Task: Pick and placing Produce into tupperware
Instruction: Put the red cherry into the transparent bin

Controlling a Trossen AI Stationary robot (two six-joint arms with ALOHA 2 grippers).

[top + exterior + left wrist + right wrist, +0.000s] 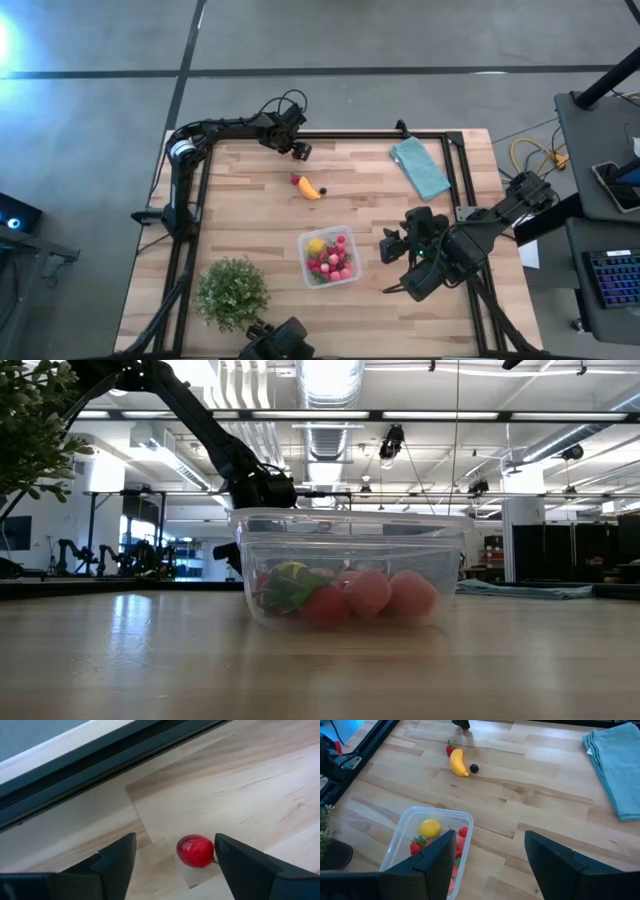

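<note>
My left gripper [300, 152] is low over the table's far edge, open. A small red berry [195, 851] lies on the wood between its fingers, close to one of them. The clear tupperware [330, 257] stands near the table's middle and holds a lemon [430, 827] and several red and pink pieces. A banana [310, 189], a red strawberry [450, 749] and a dark berry [474, 768] lie together on the wood beyond the tupperware. My right gripper [490, 855] hangs open above the table, right of the tupperware, with nothing between its fingers. My left gripper comes at the red berry from above, slanting down, with a finger on either side of it. The berry rests on the table right beside one finger [240, 865]. I cannot tell whether they touch.
A bushy green potted plant [232, 292] stands at the near left. A folded teal cloth [420, 167] lies at the far right. A black frame rail [100, 765] runs along the far edge, just behind the left gripper. Bare wood lies between the banana and the cloth.
</note>
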